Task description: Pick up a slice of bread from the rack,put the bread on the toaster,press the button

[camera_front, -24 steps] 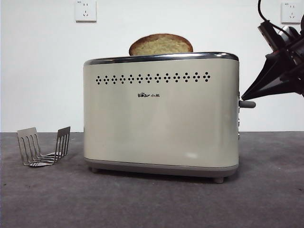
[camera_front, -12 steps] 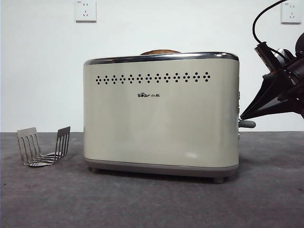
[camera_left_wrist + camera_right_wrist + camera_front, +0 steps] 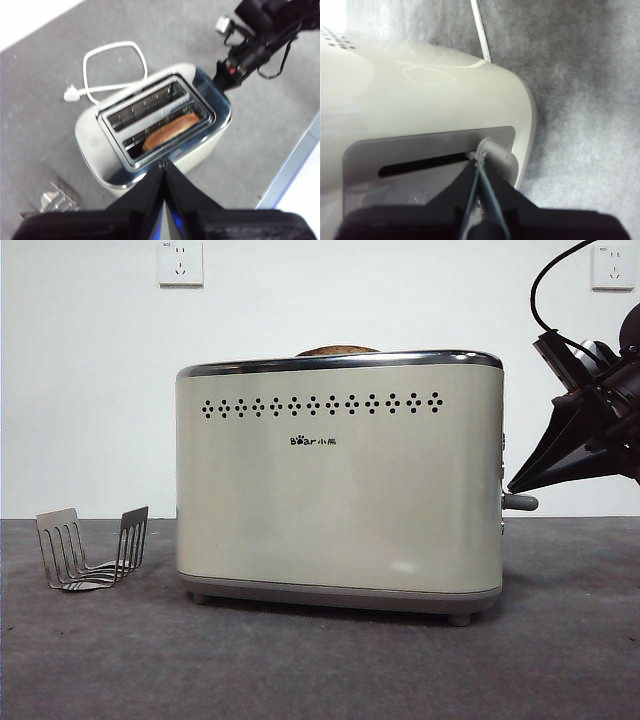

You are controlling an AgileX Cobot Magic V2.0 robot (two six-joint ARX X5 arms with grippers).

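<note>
Right hand (image 3: 481, 161) on stubby grey button (image 3: 495, 152)

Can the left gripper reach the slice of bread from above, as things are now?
Probably not for a grasp. The slice of bread sits sunk in the toaster slot, only its crust near the rim. The left gripper, jaws shut, hangs above it with nothing between.

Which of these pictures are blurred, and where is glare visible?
Front view: sharp, with a faint glare spot low on the toaster. Left wrist view: soft all over, chrome rim mirror-bright. Right wrist view: toaster side washed out, right pincer blurred at the lever knob.
</note>
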